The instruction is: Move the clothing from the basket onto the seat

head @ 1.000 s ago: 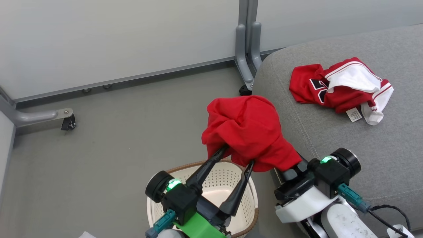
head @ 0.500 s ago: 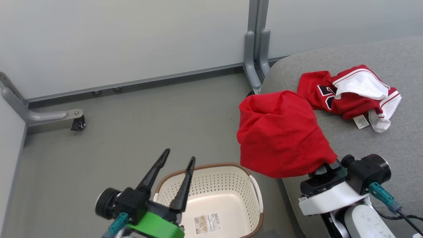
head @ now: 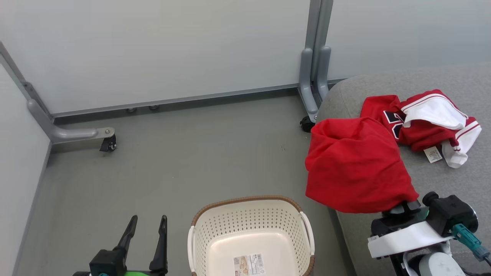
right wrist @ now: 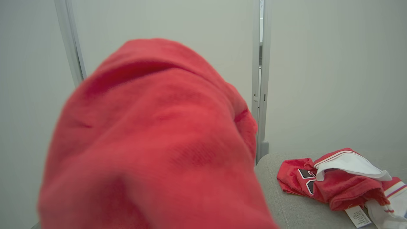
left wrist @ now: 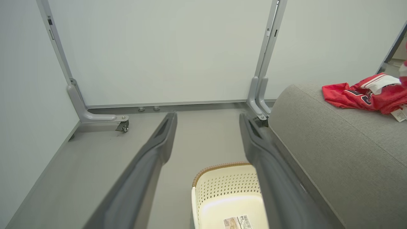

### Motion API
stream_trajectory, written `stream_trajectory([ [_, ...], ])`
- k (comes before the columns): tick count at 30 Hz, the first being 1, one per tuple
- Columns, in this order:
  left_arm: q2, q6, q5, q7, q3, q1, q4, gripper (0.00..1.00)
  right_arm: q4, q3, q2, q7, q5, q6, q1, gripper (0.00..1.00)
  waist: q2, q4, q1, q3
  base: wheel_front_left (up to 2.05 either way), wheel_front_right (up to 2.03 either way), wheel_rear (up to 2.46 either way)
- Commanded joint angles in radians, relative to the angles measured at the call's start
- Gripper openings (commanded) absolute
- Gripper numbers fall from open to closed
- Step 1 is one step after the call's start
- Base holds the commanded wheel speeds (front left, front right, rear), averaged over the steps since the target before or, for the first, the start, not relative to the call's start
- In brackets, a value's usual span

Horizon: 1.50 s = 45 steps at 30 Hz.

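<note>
Head view: basket (head: 245, 199) sitting empty on floor; jersey (head: 422, 134) lying crumpled on seat (head: 452, 180). Red garment (head: 356, 165) hanging draped over right gripper (head: 402, 209) at seat's front edge, set-down remaining. Cloth covering its fingers, which are pinching it. Left gripper (head: 149, 219) hovering well above basket height, fingers spread, carrying nothing.

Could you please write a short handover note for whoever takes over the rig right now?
Left gripper: open, empty, well above basket height.
Right gripper: fingers hidden under a plain red shirt draped over it; gripping it.
Basket: empty. Striped jersey lies on the seat.
To do: lower the red shirt, now at the seat's edge, onto the seat and let go.
</note>
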Motion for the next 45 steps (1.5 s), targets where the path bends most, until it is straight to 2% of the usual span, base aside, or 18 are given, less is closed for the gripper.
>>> stream_trajectory([
  [1, -0.007, -0.002, 0.003, 0.0, 0.008, 0.02, 0.008, 1.0, 0.002, -0.008, 0.001, -0.003, 0.011, -0.001, 0.011, 0.0, 0.0, 0.005, 0.0, -0.004, 0.0, 0.0, 0.0],
  [15, -0.016, -0.003, -0.005, 0.0, 0.022, 0.035, 0.029, 1.0, 0.002, -0.026, 0.018, -0.003, 0.022, -0.001, 0.013, 0.0, 0.0, 0.013, 0.0, -0.001, 0.0, 0.0, 0.0],
  [22, -0.017, -0.003, -0.016, 0.0, 0.015, 0.028, 0.025, 1.0, -0.006, -0.037, 0.01, -0.003, 0.019, -0.001, -0.002, 0.0, 0.0, -0.025, 0.0, 0.008, 0.0, 0.0, 0.0],
  [28, -0.017, -0.003, -0.017, 0.0, 0.011, 0.025, 0.023, 1.0, -0.009, -0.042, -0.007, -0.003, 0.015, -0.001, -0.012, 0.0, 0.0, -0.107, 0.0, 0.02, 0.0, 0.0, 0.0],
  [45, -0.017, -0.003, -0.049, 0.0, -0.025, -0.02, 0.031, 1.0, -0.031, -0.101, -0.031, -0.003, 0.005, -0.001, -0.03, 0.0, 0.0, -0.42, 0.0, 0.069, 0.0, 0.0, 0.0],
])
